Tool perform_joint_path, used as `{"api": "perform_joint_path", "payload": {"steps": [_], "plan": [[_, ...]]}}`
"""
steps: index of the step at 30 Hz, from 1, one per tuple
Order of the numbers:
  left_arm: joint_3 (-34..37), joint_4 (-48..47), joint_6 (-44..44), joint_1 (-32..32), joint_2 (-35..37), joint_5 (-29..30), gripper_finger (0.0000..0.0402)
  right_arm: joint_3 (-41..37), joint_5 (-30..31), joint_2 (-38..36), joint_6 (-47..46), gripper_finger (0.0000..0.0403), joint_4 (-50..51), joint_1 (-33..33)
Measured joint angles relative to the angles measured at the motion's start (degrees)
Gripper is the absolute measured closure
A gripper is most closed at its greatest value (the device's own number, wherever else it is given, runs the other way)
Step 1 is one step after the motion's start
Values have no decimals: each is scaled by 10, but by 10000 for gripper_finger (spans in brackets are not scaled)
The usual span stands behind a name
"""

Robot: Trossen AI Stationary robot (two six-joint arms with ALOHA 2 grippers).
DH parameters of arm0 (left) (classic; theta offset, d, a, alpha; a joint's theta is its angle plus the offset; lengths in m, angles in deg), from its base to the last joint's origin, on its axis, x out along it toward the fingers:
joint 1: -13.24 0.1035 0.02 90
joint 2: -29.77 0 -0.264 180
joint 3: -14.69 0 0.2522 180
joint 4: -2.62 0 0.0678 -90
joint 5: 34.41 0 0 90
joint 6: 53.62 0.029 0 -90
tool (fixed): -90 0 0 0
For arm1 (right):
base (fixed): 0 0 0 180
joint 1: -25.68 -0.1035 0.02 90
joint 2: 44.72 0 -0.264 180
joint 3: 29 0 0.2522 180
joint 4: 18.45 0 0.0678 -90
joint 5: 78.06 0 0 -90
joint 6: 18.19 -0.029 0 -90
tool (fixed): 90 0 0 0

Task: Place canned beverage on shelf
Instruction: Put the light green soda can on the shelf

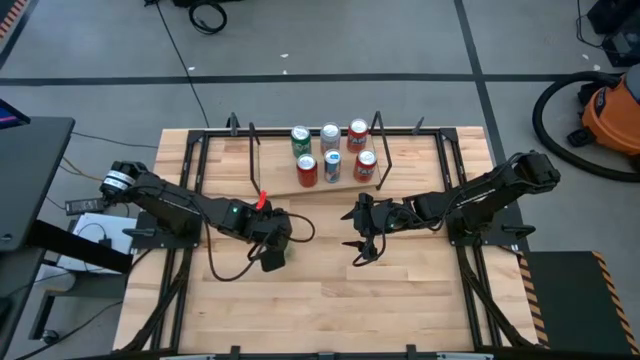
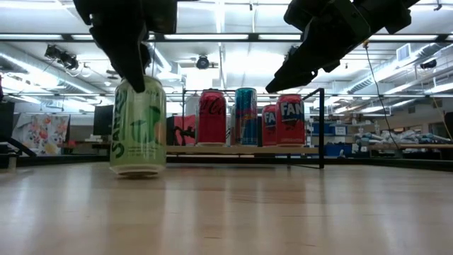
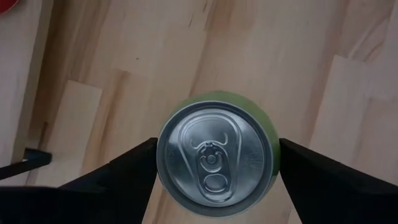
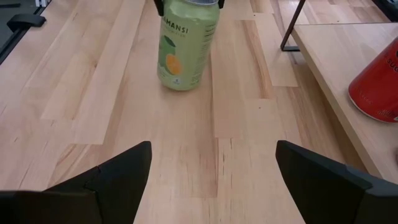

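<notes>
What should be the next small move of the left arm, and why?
Probably close the left gripper on the green can: its fingers flank the can, which stands upright on the table, not yet on the shelf.

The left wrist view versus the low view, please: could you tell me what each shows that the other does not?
Only the left wrist view shows the green can's silver lid and pull tab, with a dark finger on each side.

Only the low view shows the shelf carrying several cans, and the right gripper hanging above the table.

Both show the green can standing upright on the wooden table.
</notes>
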Motion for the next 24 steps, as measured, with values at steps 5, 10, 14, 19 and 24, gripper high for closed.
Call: {"api": "perform_joint_path", "payload": {"steps": [5, 10, 14, 19, 24], "plan": [[0, 13, 4, 0, 0, -16, 83, 0, 0, 0, 0, 48, 0, 0], [0, 14, 5, 1, 0, -34, 83, 0, 0, 0, 0, 48, 0, 0], [0, 14, 5, 2, 0, -38, 83, 0, 0, 0, 0, 48, 0, 0], [0, 14, 6, 2, 0, -38, 83, 0, 0, 0, 0, 48, -7, 0], [0, 15, 6, 2, 0, -38, 83, 0, 0, 0, 0, 48, -9, 0]]}}
